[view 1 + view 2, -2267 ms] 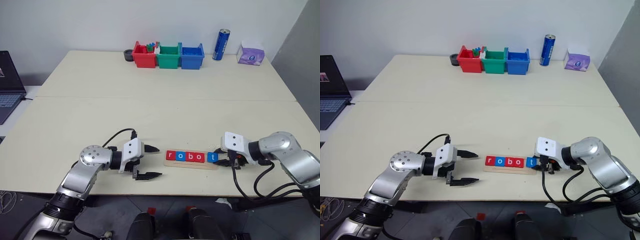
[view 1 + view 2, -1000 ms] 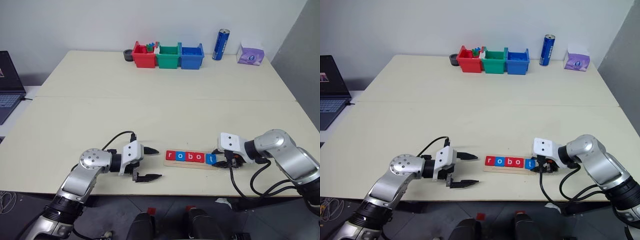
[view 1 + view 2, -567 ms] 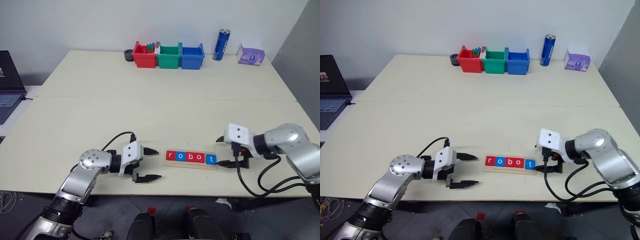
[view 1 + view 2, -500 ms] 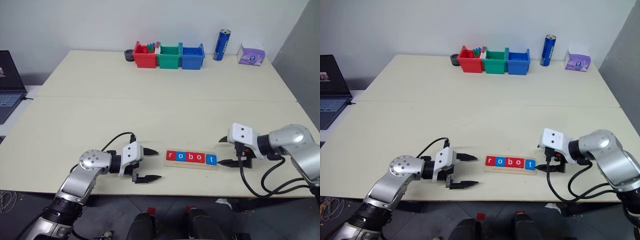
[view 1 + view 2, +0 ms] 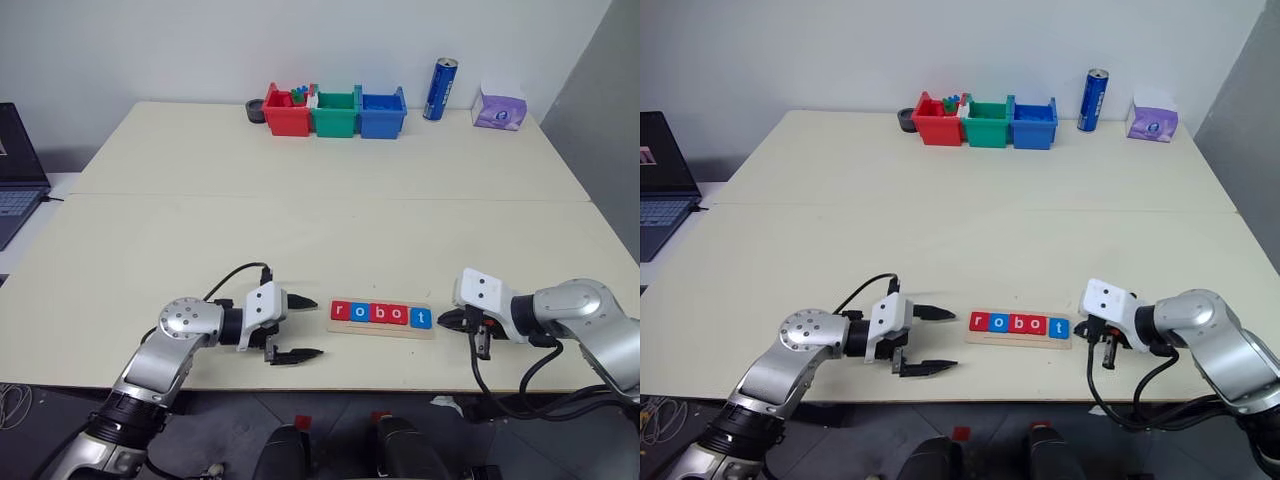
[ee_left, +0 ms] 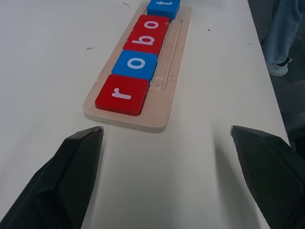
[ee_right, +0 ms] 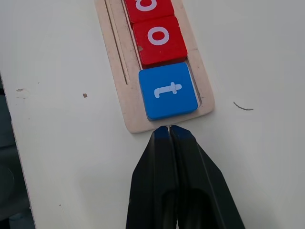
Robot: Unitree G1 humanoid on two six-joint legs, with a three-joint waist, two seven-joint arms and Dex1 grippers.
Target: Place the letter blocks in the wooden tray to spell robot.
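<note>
Five small flat square letter blocks (image 5: 381, 314) already read r-o-b-o-t in the long pale-wood tray (image 5: 381, 330) on the surface, so keep your clenched, empty right end effector (image 5: 447, 320) just beside the blue t end without nudging it, and your left end effector (image 5: 301, 326) released beyond the r end.

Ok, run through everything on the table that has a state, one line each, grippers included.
letter blocks: all five lying in a row in the tray, reading robot.
wooden tray: flat on the table, near its front edge.
left gripper: open, holding nothing, just off the tray's r end.
right gripper: shut, holding nothing, tips at the tray's t end.
blue can: upright.
</note>
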